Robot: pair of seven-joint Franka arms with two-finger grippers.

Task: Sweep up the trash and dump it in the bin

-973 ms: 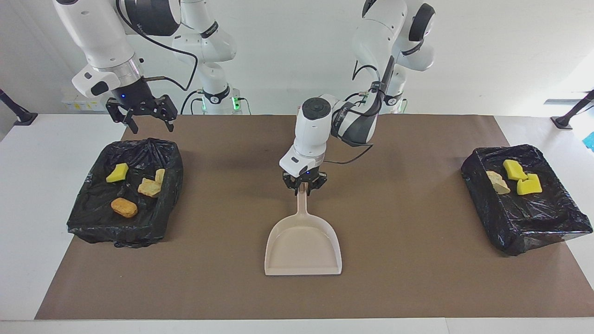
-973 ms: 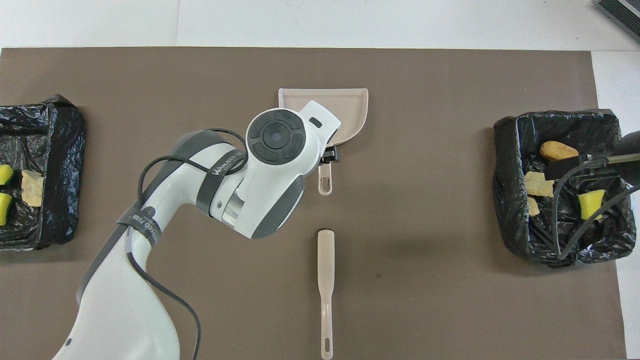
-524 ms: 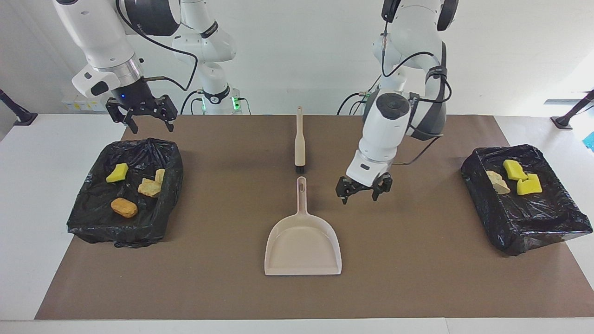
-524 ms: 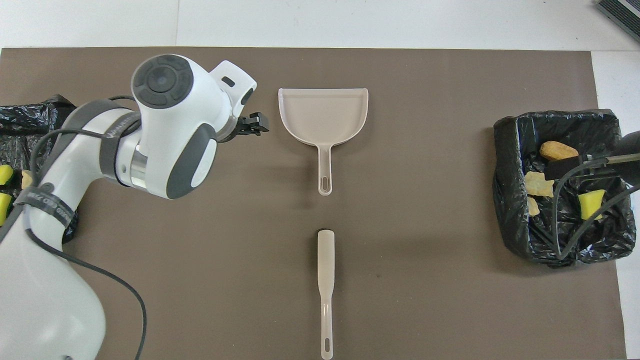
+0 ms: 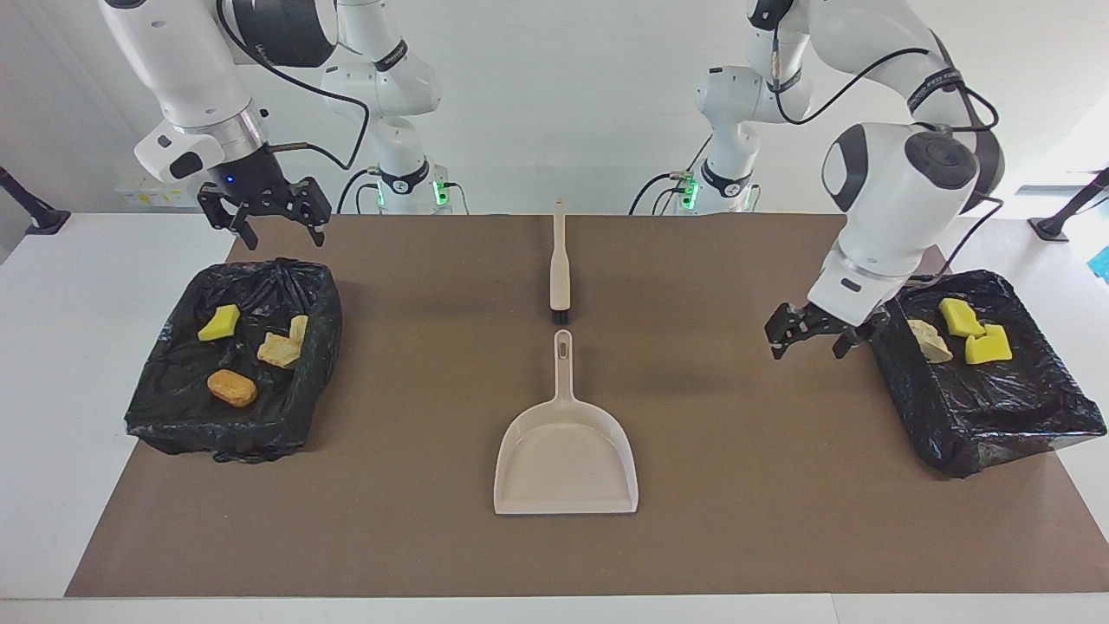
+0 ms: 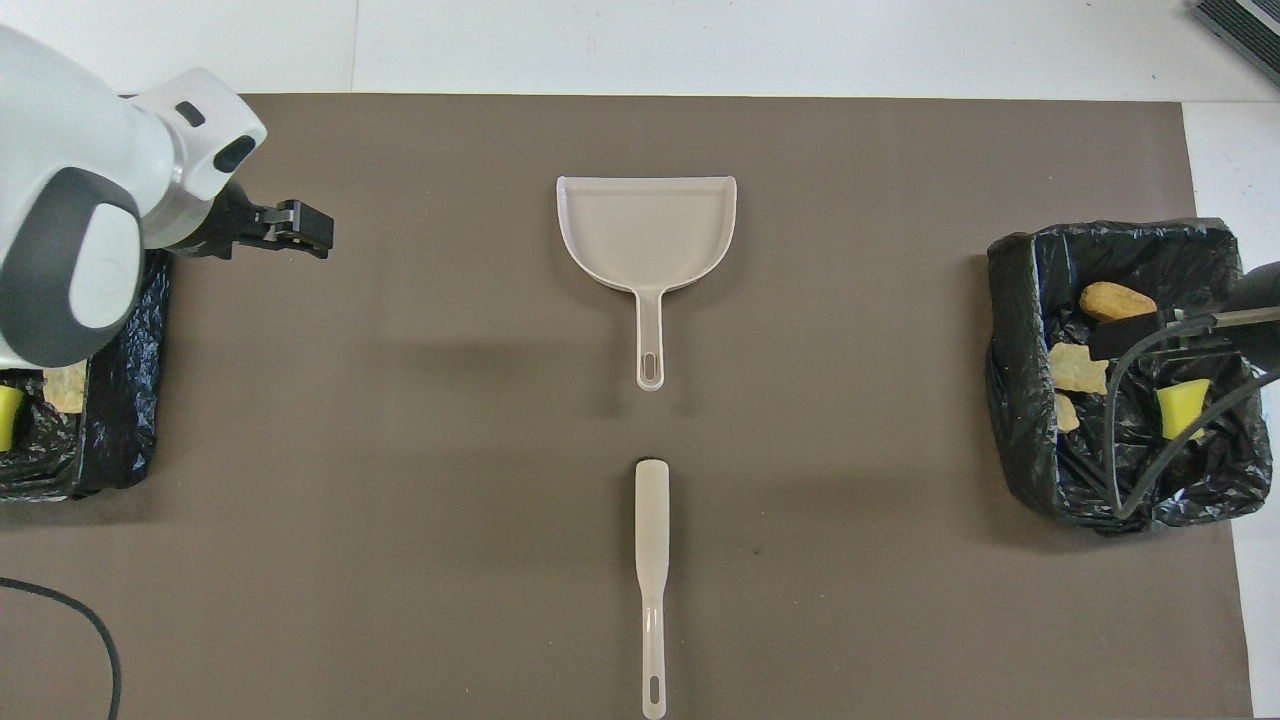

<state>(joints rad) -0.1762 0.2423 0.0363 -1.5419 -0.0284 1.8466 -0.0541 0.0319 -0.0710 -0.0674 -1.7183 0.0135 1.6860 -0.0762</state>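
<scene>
At upper left of the facing view the right gripper (image 5: 264,218) hangs empty with fingers spread wide, above the robot-side edge of the bin (image 5: 156,416) at the right arm's end, which holds trash (image 5: 232,387): a yellow-green sponge, two tan lumps, an orange lump. At center frame the brush (image 5: 560,260) lies on the brown mat (image 5: 736,520), the dustpan (image 5: 566,468) just below it; their long axes line up, running toward and away from the robots, dustpan handle tip near the bristle end but apart. Center right, the left gripper (image 5: 813,331) hovers empty, fingers wide, over the mat just beside the second bin (image 5: 970,451) with more trash (image 5: 969,329) inside. No scraps on the mat, so the sweep looks done. Neither gripper is near the tools; the left sits lower and somewhat closer to the dustpan handle.
</scene>
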